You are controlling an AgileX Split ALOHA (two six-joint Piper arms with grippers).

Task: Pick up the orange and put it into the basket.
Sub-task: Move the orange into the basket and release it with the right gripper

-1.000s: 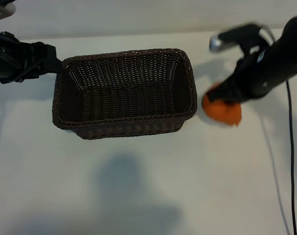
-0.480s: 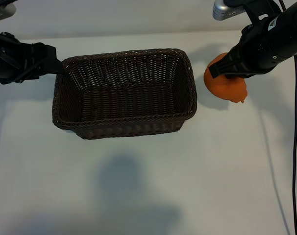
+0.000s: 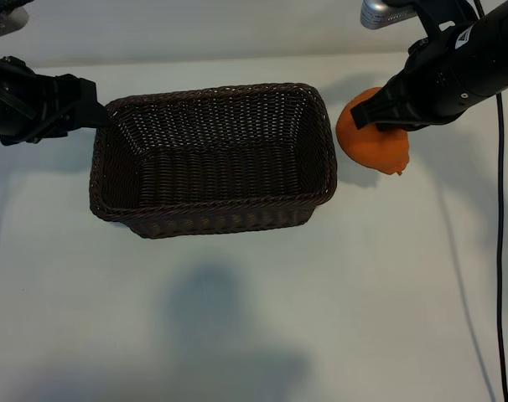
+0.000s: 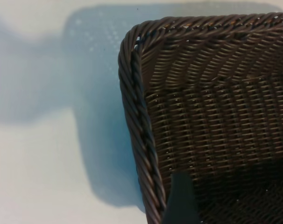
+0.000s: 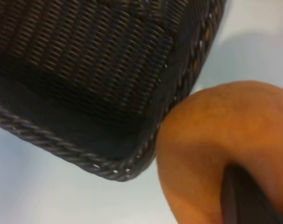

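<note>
Carrying the orange (image 3: 370, 141) toward the basket (image 3: 212, 90), I have my right gripper (image 3: 380, 113) clenched on the fruit, one dark finger (image 5: 246, 198) pressed against its skin in the right wrist view. Against a second ago, the change is plain: the orange then sat low on the table (image 3: 254, 318) off the basket's right end, half under the arm; half a second ago it was already lifted, and now it has drifted closer to the basket, hanging just beside the right wall and slightly above the braided rim, as far as I can judge from above. It is not yet over the opening; the right wrist view shows the rim's corner just next to the fruit, with bare table still underneath it.

My left gripper (image 3: 93, 113) sits at the basket's left end, unchanged across the last second, its jaws spread wide with one fingertip (image 4: 179, 200) showing inside the rim at that corner. It appears to be steadying the basket; the jaws straddle the wall rather than pinching it, I think.

So the pick is done and the transfer is under way. My judgement is that I need more travel toward the basket's middle before I let go, keeping enough height that the orange clears the rim rather than knocking it.
</note>
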